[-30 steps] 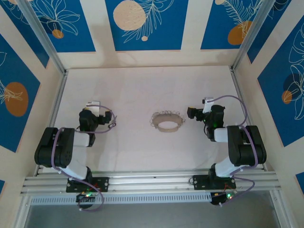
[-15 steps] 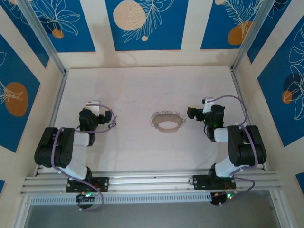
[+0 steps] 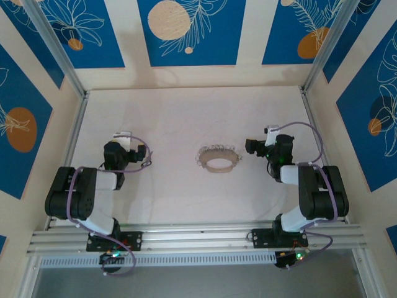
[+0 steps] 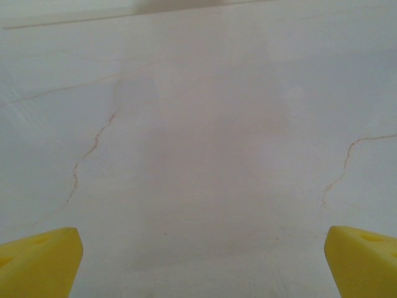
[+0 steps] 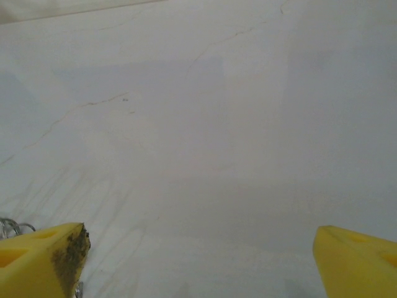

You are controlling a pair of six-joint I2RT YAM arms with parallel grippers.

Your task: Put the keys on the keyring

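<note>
keyring [image 3: 218,169] first, since the job turns on it. it lies flat at the middle of the table [image 3: 186,112], between the two arms, likely so either one can reach it.

one table, pale and veined with thin cracks, is the largest thing here. next come two arms. the left arm [image 3: 80,192] is folded low on its side and the right arm [image 3: 313,192] likewise, each pointing inward toward the centre.

two grippers follow. the right gripper [image 3: 249,148] sits just beside the keyring's right edge, apart from it. the left gripper [image 3: 144,158] is well apart from the loop, over bare table. i judge the right is placed to make the first approach while the left waits to help.

four yellow fingers, two per wrist view. the left pair [image 4: 37,261] is spread wide with nothing between. the right pair [image 5: 356,257] is spread just as wide and empty, and its other pad looks grimy.

one keyring, then its small wire rings [image 5: 11,226], which peep in beside the grimy pad and are too fine to count. how many keys there are, i cannot tell.
</note>
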